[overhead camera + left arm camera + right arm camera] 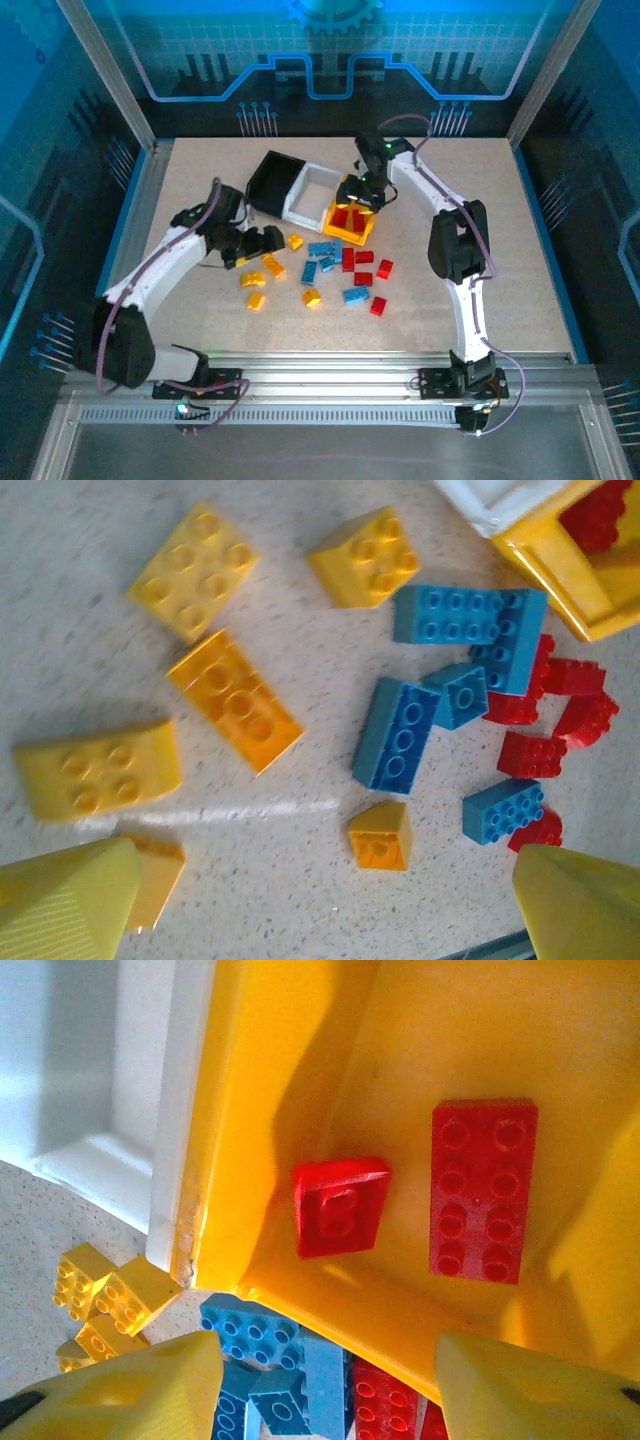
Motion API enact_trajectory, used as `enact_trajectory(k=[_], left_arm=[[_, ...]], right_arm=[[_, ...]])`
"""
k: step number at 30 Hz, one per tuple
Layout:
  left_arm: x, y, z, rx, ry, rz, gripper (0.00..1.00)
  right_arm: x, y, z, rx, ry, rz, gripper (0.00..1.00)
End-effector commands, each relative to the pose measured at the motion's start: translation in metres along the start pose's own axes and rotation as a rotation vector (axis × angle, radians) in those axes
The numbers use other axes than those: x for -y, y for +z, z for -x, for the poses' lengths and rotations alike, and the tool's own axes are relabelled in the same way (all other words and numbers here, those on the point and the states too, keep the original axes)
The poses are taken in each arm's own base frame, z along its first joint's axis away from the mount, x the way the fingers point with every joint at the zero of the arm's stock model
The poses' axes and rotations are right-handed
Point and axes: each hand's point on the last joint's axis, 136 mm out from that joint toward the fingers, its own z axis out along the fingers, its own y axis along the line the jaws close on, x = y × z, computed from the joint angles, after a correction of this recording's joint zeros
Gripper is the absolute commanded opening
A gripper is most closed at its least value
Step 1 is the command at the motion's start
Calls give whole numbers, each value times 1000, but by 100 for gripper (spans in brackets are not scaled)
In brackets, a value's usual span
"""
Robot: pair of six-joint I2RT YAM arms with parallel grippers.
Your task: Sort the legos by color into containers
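Row of three joined bins sits mid-table, set at an angle: black bin (270,180) at the left end, white bin (318,186) in the middle, yellow bin (332,218) at the right end.

Yellow bin contents: red pieces. The right wrist view resolves two on its floor, a red two-by-four brick (483,1190) lying flat with studs up and a smaller red sloped brick (340,1205) just beside it, not touching.

Right gripper (325,1365): poised above the yellow bin, fingers apart, nothing between them.

Left gripper (320,920): well above the loose pile, toward its left side, fingers spread wide, holding nothing.

Loose legos on the speckled table (480,250), in front of the bins:
- Yellow and orange group on the left, including a yellow square brick (195,570), an orange long brick (235,700) just below it, and a small orange sloped piece (380,835) on its own nearer the left gripper.
- Blue cluster (460,620) in the middle, several bricks touching or overlapping.
- Red bricks (535,755) on the far side of the blue ones, closest to the yellow bin; some are right beside blue bricks.
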Motion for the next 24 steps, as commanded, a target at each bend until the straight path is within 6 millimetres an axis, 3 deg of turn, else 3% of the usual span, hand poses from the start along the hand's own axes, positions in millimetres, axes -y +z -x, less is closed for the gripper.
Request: enact_trajectory(k=[1,7,15,24], left_arm=[[12,9,12,-36,197,34,93],[31,43,35,-82,421,100,87],[28,81,50,-98,523,158,81],[20,101,65,-100,559,221,73]], right_arm=[[-1,-38,-8,28,-4,14,60],[22,-72,-48,63,35,31,62],[70,-90,-120,39,99,13,62],[83,-93,-146,25,116,30,61]])
